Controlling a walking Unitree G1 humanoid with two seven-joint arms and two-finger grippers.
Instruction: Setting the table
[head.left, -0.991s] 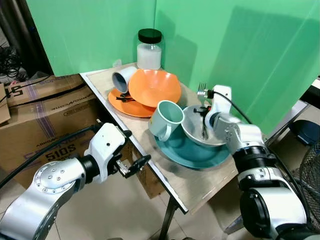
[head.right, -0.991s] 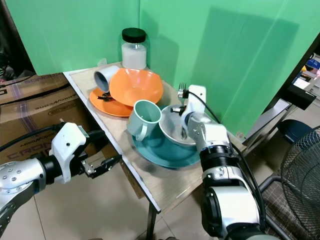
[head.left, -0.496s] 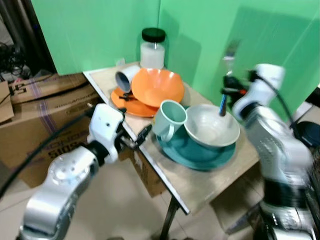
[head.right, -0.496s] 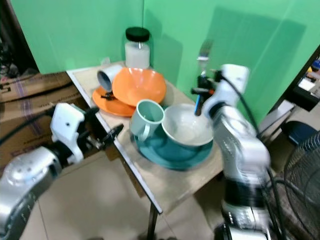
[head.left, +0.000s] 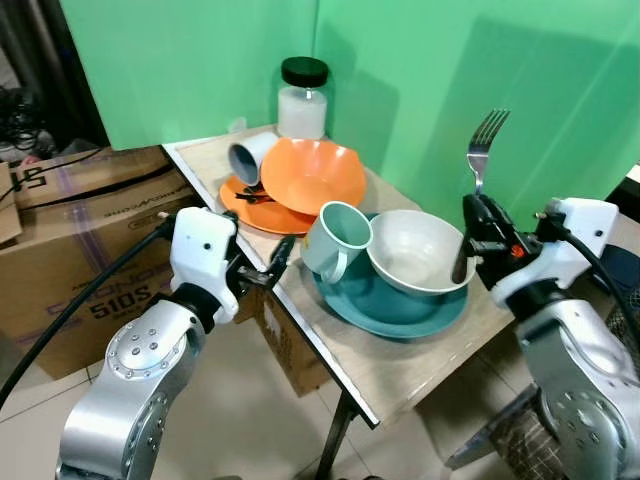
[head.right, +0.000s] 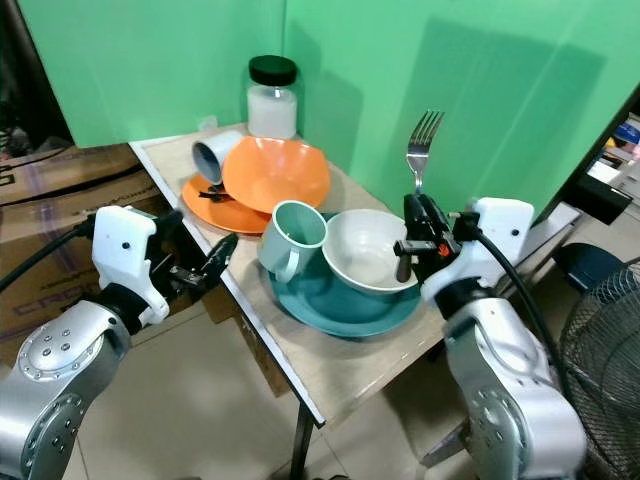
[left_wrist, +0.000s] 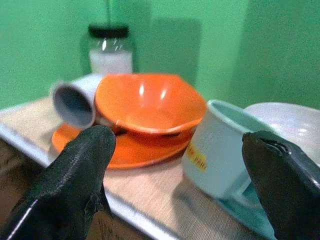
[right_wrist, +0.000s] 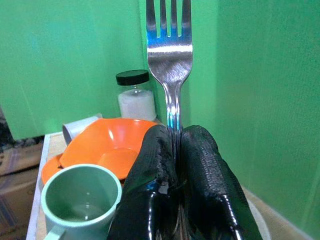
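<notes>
Between the right gripper's (head.right: 412, 232) clamped fingers (right_wrist: 200, 185): fork (head.right: 421, 148), upright, tines above, just beside the white bowl (head.right: 367, 250). Probably carrying cutlery off the stack; next, needs lowering onto bare table (head.right: 330, 372). Left gripper (head.left: 258, 272) spread apart, facing the green mug (left_wrist: 220, 149).

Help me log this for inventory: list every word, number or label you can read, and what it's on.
"510S": side of the cardboard box.
Smaller print above it: too blurred to read.
Yellow label on the mint mug: too blurred.
On the fork: no markings seen.
</notes>
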